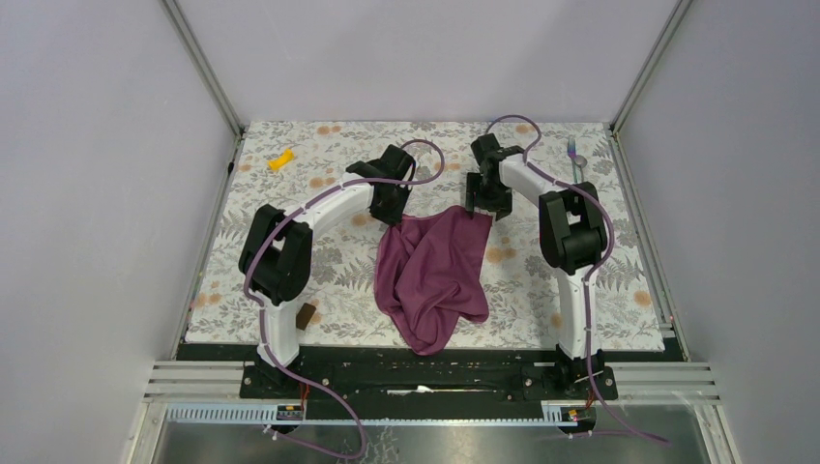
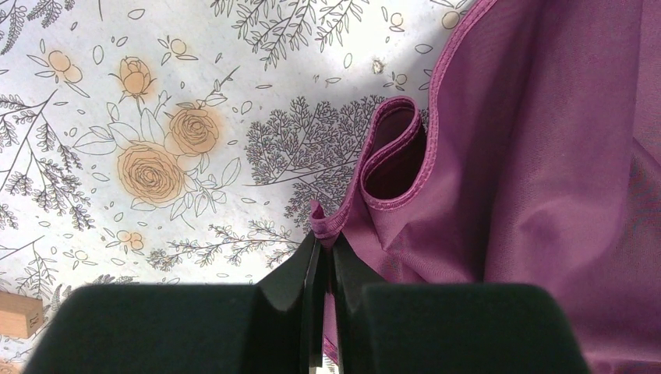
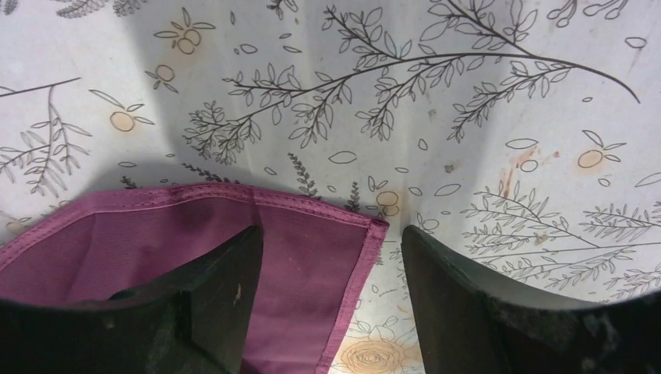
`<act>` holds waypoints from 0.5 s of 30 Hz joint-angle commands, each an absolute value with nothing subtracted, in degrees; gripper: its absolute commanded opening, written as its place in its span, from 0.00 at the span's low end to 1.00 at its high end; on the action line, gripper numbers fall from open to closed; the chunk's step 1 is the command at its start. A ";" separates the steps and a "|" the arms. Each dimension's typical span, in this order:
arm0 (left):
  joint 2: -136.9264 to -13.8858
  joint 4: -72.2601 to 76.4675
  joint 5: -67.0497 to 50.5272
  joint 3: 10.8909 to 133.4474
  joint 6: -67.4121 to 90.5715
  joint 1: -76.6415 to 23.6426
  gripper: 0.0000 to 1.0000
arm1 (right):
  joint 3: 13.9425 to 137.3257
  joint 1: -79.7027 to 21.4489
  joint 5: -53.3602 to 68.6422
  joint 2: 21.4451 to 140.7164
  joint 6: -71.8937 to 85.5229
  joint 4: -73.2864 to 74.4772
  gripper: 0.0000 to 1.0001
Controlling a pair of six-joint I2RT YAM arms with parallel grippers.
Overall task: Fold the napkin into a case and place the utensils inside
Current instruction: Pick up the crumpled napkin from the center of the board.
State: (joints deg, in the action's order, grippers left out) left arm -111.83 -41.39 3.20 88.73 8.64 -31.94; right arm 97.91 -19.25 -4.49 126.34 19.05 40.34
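Top view first: the napkin (image 1: 432,275) is a crumpled plum heap in the middle of the floral desk (image 1: 629,280), far edge stretched between the two arms and the rest sagging toward the near edge. The left gripper (image 1: 395,211) is on the far-left corner of the cloth and the right gripper (image 1: 486,207) is at the far-right corner. The fork (image 1: 572,153) lies way off at the far right corner of the desk, well apart from the cloth; a spoon lies right beside it. There's a yellow piece (image 1: 280,159) at far left and a small brown block (image 1: 307,315) just beside the left arm's base.

Left wrist: the gripper (image 2: 326,253) is pinched tight on the hemmed edge of the napkin (image 2: 530,179), with a little nub of hem poking out above the fingertips and a fold curling open just past it. The brown block (image 2: 17,313) peeks in at the lower left.

Right wrist: the gripper (image 3: 331,273) is spread wide, holding nothing. The napkin's (image 3: 117,241) stitched corner lies flat on the desk between the fingers (image 3: 226,296), closer to the one on the right of the picture, while the other finger stands over the cloth
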 commanded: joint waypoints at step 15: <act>-107.36 -39.54 3.69 88.63 8.50 -32.25 0.10 | 96.38 -20.04 -10.55 134.16 19.73 40.85 0.15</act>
State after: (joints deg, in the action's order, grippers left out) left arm -111.13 -41.34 2.87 88.66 8.64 -31.94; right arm 101.43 -19.46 -9.50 129.19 18.90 43.11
